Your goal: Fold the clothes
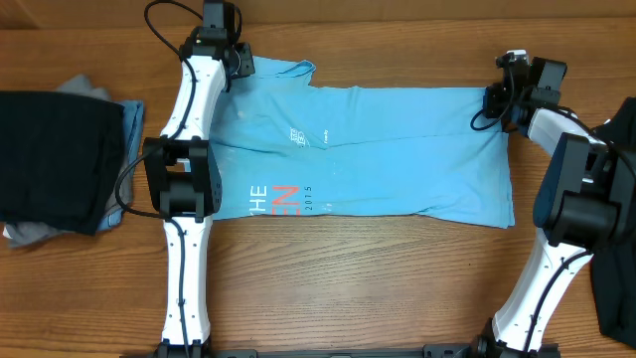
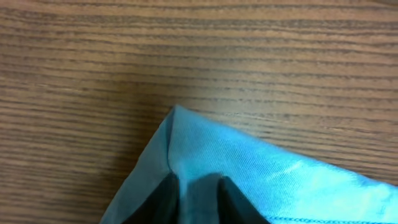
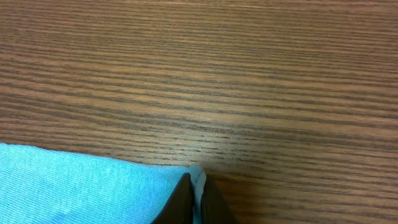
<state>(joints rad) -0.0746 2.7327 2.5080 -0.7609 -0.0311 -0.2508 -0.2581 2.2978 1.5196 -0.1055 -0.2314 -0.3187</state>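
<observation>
The right tool (image 3: pixel 197 184) clenches a far corner of the sky-blue T-shirt (image 1: pixel 397 149) and the left tool is closing on the other, likely to fold it over.

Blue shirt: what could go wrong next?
The right tool pinches only the very edge of the shirt, so it might slip out. The left tool has just a corner between its fingers; if one side lets go, the fold could turn out crooked. The left arm stands near the dark pile and might bump it.

Wooden table (image 1: pixel 348 288) under T-shirt (image 1: pixel 397 149), clothes pile (image 1: pixel 50 159)
</observation>
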